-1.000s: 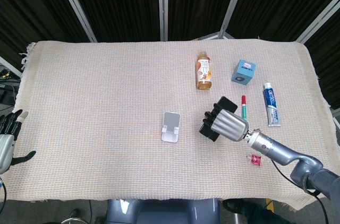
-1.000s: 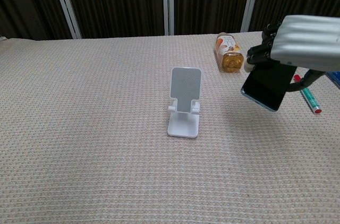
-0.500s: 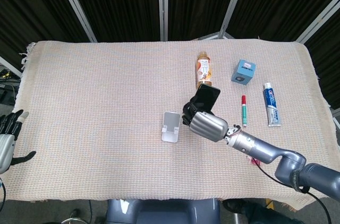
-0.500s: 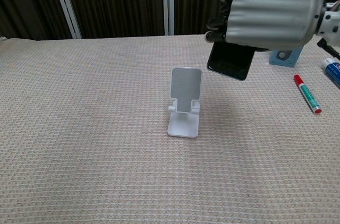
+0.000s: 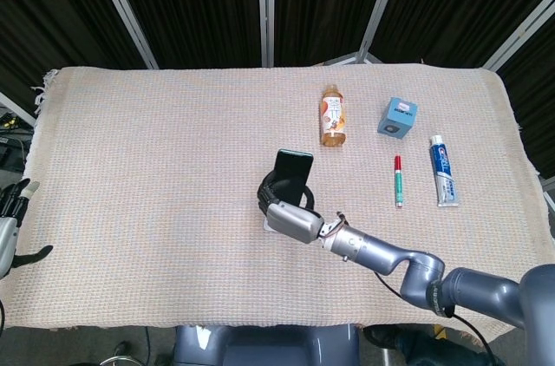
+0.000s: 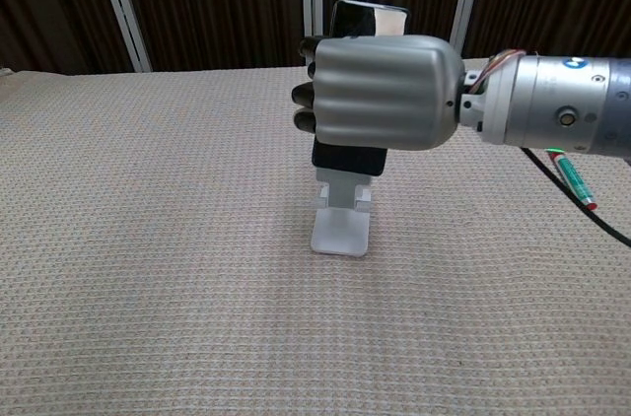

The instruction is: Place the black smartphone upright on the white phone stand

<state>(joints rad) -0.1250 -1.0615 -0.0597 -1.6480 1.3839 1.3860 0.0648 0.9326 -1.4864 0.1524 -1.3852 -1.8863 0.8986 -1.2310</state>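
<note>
At the far left edge of the desk [image 5: 130, 166] the left hand [image 5: 7, 229] hangs off the cloth, fingers apart and holding nothing. Toward the middle, the white phone stand [image 6: 340, 224] sits upright on the weave, its base and lower lip showing below the phone. The black smartphone [image 6: 367, 16] is upright just above and in front of the stand's back plate, its top edge poking out over the knuckles; its bottom edge does not yet rest on the lip. It looks like a stiff, thin, glossy slab, probably slippery and fairly light, best held across its long edges around mid-height. The right hand [image 6: 380, 91] is wrapped around it there, its arm reaching in low from the right.
</note>
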